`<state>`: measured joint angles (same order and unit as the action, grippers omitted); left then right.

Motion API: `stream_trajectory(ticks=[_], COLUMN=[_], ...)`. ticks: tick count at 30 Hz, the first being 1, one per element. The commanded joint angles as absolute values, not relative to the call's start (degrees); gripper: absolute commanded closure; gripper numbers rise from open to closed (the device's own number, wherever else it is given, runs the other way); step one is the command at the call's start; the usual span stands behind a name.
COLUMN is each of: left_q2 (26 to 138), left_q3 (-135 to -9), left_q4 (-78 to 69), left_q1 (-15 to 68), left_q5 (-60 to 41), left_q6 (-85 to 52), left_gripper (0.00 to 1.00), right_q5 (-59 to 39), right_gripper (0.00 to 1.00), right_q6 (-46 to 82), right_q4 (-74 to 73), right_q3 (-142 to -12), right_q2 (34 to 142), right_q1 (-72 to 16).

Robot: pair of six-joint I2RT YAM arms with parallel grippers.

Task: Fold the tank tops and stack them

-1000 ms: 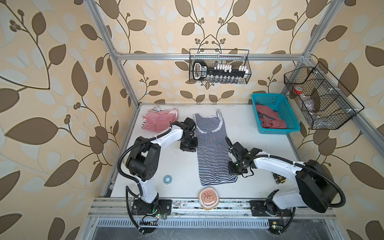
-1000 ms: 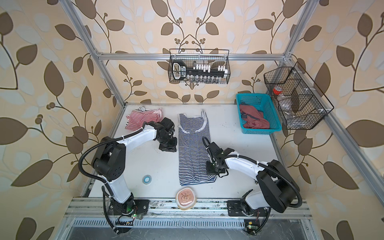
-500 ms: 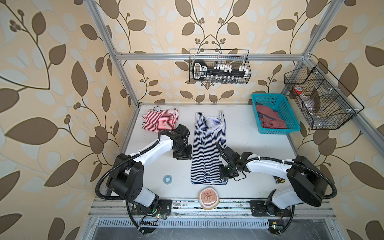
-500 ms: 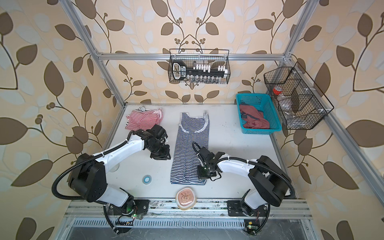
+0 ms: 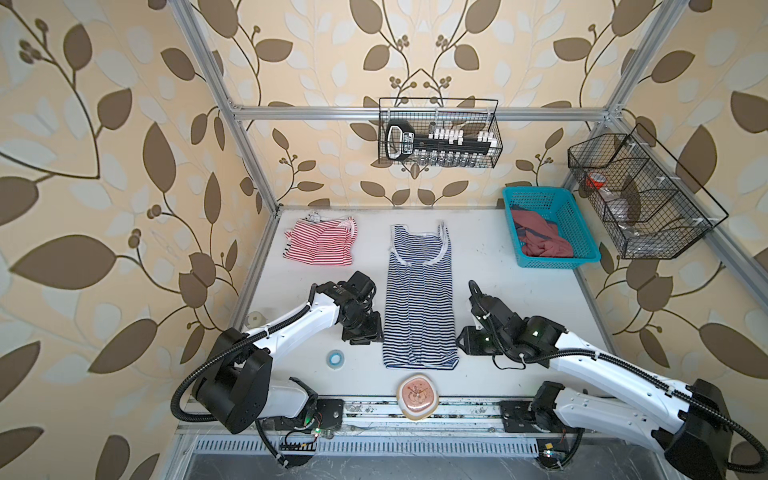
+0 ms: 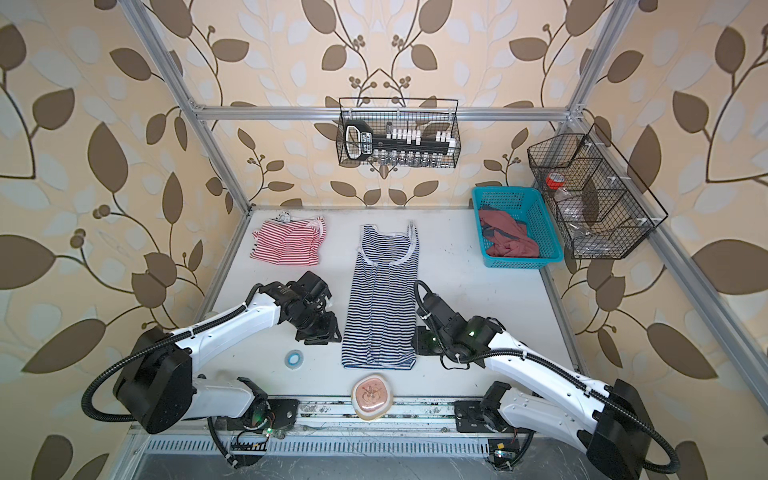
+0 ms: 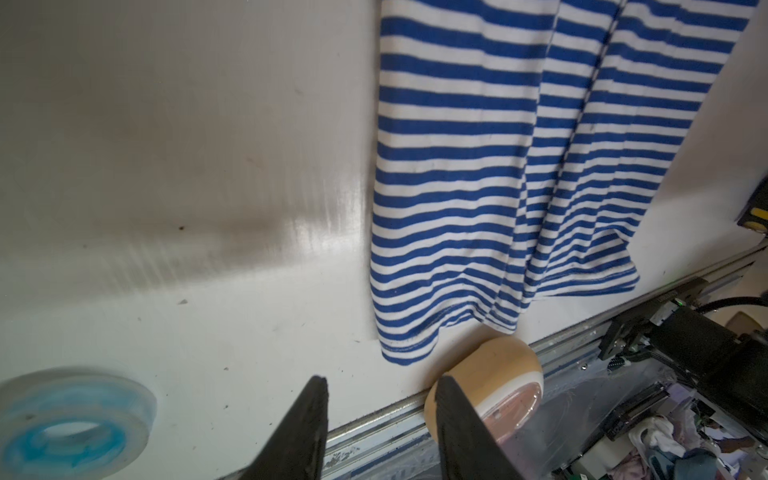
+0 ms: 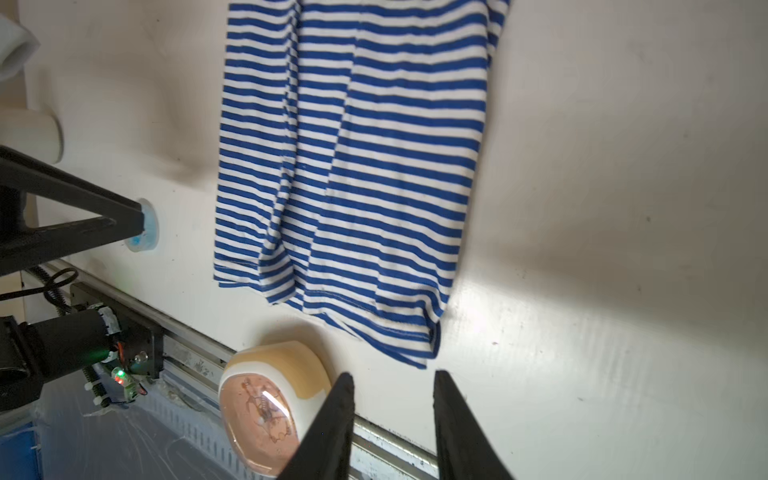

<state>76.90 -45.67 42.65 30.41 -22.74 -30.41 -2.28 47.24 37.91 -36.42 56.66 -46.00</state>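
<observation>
Left wrist: left end effector (image 7: 380,380) parted near navy tank top (image 7: 478,166).

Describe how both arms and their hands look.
The left arm and right arm have glossy white link shells, black joint housings and looping black ribbed cable hoses. The left hand and right hand each carry two matte black tapering fingers.

Open tabletop (image 5: 490,257): wide bare strip between navy-and-white tank top (image 5: 417,307) and blue basket (image 5: 557,261), back right.
Obstacles: tape roll (image 5: 336,358), front left; round tan dish (image 5: 417,398) at front edge, just beside the top's hem; red-and-white tank top (image 5: 322,247), back left corner.
</observation>
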Motion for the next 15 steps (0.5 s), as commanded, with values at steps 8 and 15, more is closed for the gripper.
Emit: stream_trajectory(ticks=[8, 15], left_q2=[74.93, 74.69], left_q3=[-40.9, -37.88], left_q4=[35.83, 33.49], left_q1=[31.45, 32.61], left_q5=[-27.71, -28.47], left_q6=[-35.35, -37.47], left_gripper=[0.52, 0.51], right_q5=[-8.18, -12.44], right_gripper=[0.67, 0.66], right_q6=[54.9, 55.66], right_q4=[28.22, 23.31], right_q3=[-26.27, -25.58], right_q2=[55.27, 56.09], right_q1=[-42.21, -40.25])
